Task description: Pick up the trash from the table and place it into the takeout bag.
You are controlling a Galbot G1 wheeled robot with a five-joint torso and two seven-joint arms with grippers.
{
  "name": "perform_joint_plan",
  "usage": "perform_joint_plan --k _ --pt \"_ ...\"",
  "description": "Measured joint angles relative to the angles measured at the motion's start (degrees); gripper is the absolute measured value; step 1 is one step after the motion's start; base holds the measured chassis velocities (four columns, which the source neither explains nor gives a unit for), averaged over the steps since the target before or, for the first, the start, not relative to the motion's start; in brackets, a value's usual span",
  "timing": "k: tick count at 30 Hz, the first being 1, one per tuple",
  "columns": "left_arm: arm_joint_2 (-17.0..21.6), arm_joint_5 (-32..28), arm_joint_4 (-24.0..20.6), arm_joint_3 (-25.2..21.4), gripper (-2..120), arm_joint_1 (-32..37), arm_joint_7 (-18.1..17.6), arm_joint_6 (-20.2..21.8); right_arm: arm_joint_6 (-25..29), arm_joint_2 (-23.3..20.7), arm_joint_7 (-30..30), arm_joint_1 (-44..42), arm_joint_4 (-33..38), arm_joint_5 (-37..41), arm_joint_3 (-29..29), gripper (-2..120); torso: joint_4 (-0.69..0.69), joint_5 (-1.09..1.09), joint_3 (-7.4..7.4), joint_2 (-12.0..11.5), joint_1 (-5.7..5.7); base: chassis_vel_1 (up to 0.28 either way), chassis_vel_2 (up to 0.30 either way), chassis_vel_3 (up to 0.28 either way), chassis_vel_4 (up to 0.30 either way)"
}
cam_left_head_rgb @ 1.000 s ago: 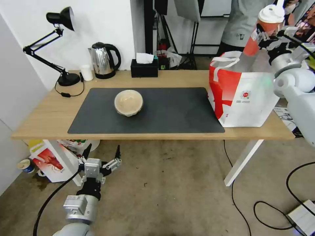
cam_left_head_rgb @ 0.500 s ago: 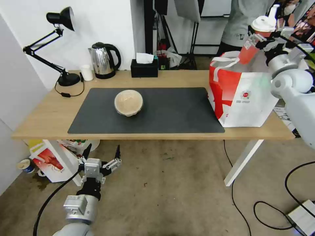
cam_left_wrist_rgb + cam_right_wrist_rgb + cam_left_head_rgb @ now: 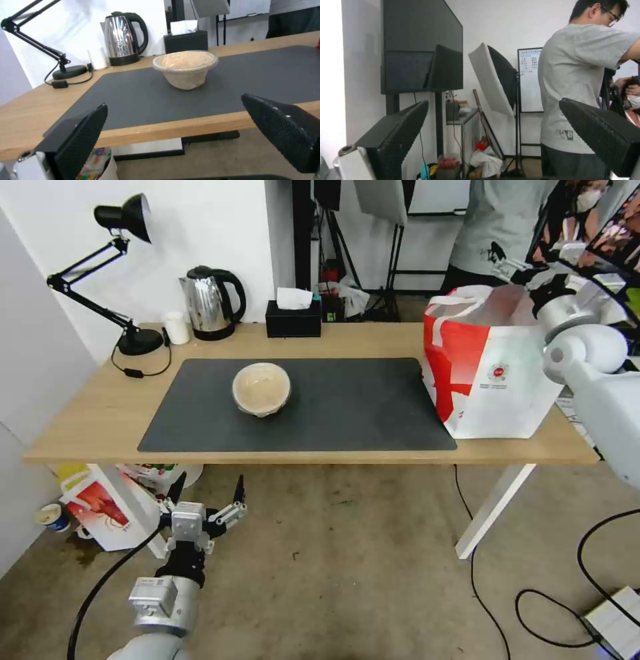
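Since the earlier frames, the red drink cup has been lost from sight at the right gripper (image 3: 493, 130), which a second ago was raised above the takeout bag (image 3: 497, 380) with the cup held in it. That gripper is now seen at about the same height, at the far rim of the bag's open mouth, and in the right wrist view its two black fingers (image 3: 403, 130) are spread wide with nothing between them. Whether the cup lies inside the bag cannot be told.

The takeout bag is stood upright on the table (image 3: 87, 413), directly below and in front of the right gripper, its red side panel turned toward the dark grey mat (image 3: 347, 407).

The left gripper (image 3: 207, 493) is held a little above table height, in front of the near table edge and over the floor. Its fingers (image 3: 83, 132) are spread apart and empty. In the left wrist view the beige clear-lidded bowl (image 3: 185, 68) is seen ahead of this gripper, well apart from it, upright on the mat with its lid on. In the head view the bowl (image 3: 261, 389) is placed left of the mat's middle, well apart from the bag.

Beyond the bowl, along the far edge of the table, a kettle (image 3: 212, 303), a small white cup (image 3: 177, 327), a black tissue box (image 3: 293, 317) and a desk lamp (image 3: 127, 280) are noted.
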Motion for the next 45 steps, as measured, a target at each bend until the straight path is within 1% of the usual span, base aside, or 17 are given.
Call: perform_joint_plan --k 7,10,11,14,16,20,21,24,26,29,33,35,37,39,41,42,45 --pt "0.0 0.0 0.0 0.0 100 0.0 0.0 0.0 -0.3 -0.2 0.8 -0.5 2.2 0.1 0.1 100 0.00 -0.01 0.00 0.0 0.00 0.000 0.000 0.000 0.000" --pt "0.0 0.0 0.0 0.0 100 0.0 0.0 0.0 -1.3 -0.5 3.3 -2.5 6.3 0.4 0.9 100 0.00 0.00 0.00 0.0 0.00 0.000 0.000 0.000 0.000" --pt "0.0 0.0 0.0 0.0 100 0.0 0.0 0.0 -1.3 -0.5 3.3 -2.5 6.3 0.4 0.9 100 0.00 0.00 0.00 0.0 0.00 0.000 0.000 0.000 0.000" --pt "0.0 0.0 0.0 0.0 100 0.0 0.0 0.0 -3.8 -1.1 7.3 -5.5 13.2 1.5 2.6 100 0.00 -0.01 0.00 0.0 0.00 0.000 0.000 0.000 0.000" --pt "0.0 0.0 0.0 0.0 100 0.0 0.0 0.0 -4.1 -1.2 7.9 -6.0 14.4 1.8 2.9 100 0.00 0.00 0.00 0.0 0.00 0.000 0.000 0.000 0.000" --pt "0.0 0.0 0.0 0.0 100 0.0 0.0 0.0 -6.8 -3.0 11.9 -9.7 24.1 4.2 5.6 100 0.00 -0.01 0.00 0.0 0.00 0.000 0.000 0.000 0.000" --pt "0.0 0.0 0.0 0.0 100 0.0 0.0 0.0 -6.8 -3.0 11.9 -9.7 24.1 4.2 5.6 100 0.00 -0.01 0.00 0.0 0.00 0.000 0.000 0.000 0.000" --pt "0.0 0.0 0.0 0.0 100 0.0 0.0 0.0 -8.1 -4.5 13.9 -12.4 29.9 5.4 7.5 100 0.01 -0.01 0.00 0.0 0.00 0.000 0.000 0.000 0.000" --pt "0.0 0.0 0.0 0.0 100 0.0 0.0 0.0 -8.3 -4.8 14.3 -13.2 31.2 5.5 8.2 100 0.02 0.00 0.00 0.0 0.00 0.000 0.000 0.000 0.000" --pt "0.0 0.0 0.0 0.0 100 0.0 0.0 0.0 -9.3 -6.2 16.3 -18.2 37.4 6.1 11.5 100 -0.01 0.01 -0.01 0.0 0.00 0.000 0.000 0.000 0.000" --pt "0.0 0.0 0.0 0.0 100 0.0 0.0 0.0 -9.6 -7.1 16.9 -22.2 40.9 6.1 14.2 100 0.01 0.00 -0.01 0.0 0.00 0.000 0.000 0.000 0.000" --pt "0.0 0.0 0.0 0.0 100 0.0 0.0 0.0 -9.6 -7.8 17.3 -26.5 44.1 6.1 17.1 100 0.00 0.00 -0.01 0.0 0.00 0.000 0.000 0.000 0.000" --pt "0.0 0.0 0.0 0.0 100 0.0 0.0 0.0 -9.6 -8.6 17.4 -33.0 48.6 6.1 22.2 100 -0.03 -0.01 -0.01 0.0 0.00 0.000 0.000 0.000 0.000" --pt "0.0 0.0 0.0 0.0 100 0.0 0.0 0.0 -9.5 -8.6 17.5 -34.6 49.7 6.1 23.3 100 -0.02 0.00 -0.01 0.0 -0.01 0.000 0.000 0.000 0.000" --pt "0.0 0.0 0.0 0.0 100 0.0 0.0 0.0 -8.9 -8.3 17.9 -39.9 53.7 5.5 26.6 100 0.00 -0.02 -0.01 0.0 -0.01 0.000 0.000 0.000 0.000" --pt "0.0 0.0 0.0 0.0 100 0.0 0.0 0.0 -8.9 -8.3 17.9 -39.9 53.7 5.5 26.6 100 0.00 -0.02 -0.01 0.0 -0.01 0.000 0.000 0.000 0.000" --pt "0.0 0.0 0.0 0.0 100 0.0 0.0 0.0 -8.3 -6.9 18.2 -44.9 57.0 4.3 28.9 100 0.00 -0.01 -0.01 0.0 -0.01 0.000 0.000 0.000 0.000"
